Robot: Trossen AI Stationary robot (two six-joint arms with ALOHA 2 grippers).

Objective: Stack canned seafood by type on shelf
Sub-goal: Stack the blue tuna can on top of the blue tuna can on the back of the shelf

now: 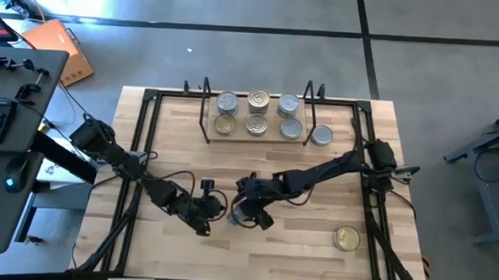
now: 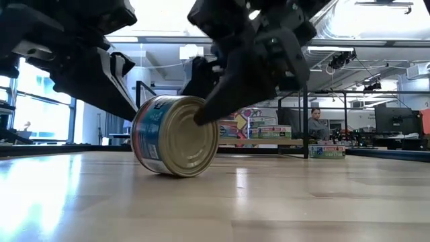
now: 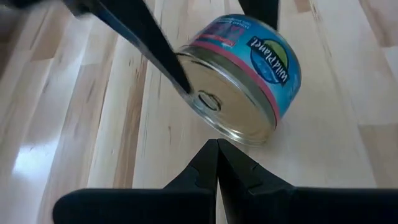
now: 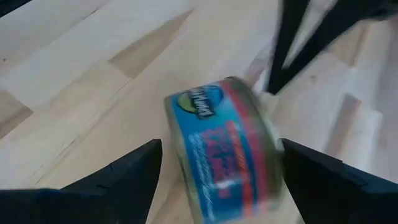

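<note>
Blue-labelled tin (image 2: 176,136) tilted on edge — right tool (image 4: 217,171) spread around it, left tool (image 3: 217,163) pressed together

Left end effector (image 3: 217,163) closed; right end effector (image 4: 217,177) spread wide.

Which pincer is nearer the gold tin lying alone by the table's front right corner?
Right. The right pincer sits mid-table, open around a tilted blue tin; the shut left pincer is farther from the gold tin.

Two dark jointed arms, black cables, tapered fingers (image 3: 214,171), apparently matte.
</note>
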